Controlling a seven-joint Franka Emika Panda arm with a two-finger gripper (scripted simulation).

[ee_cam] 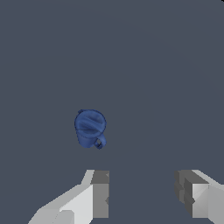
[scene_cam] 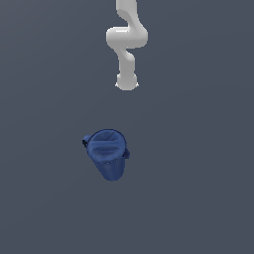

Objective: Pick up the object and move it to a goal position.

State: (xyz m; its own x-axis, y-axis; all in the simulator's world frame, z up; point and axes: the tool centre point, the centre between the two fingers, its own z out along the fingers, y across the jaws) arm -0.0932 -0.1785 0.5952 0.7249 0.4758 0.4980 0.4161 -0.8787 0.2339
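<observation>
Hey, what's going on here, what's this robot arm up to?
A white robot arm is getting set to pick up a dark blue tapered cup with a small side handle. The cup sits alone on the plain grey surface, untouched. The claw is open and empty, well short of the cup, so no grasp has begun.

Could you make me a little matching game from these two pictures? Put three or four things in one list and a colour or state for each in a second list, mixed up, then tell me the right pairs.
Things:
1. cup
2. robot arm
3. hand
4. floor

Colours or states:
A. plain grey-blue, flat
B. open, with nothing between its fingers
C. dark blue, with a wide round rim and a small side handle
D. white, bent, apart from the cup

Pairs: 1-C, 2-D, 3-B, 4-A
</observation>
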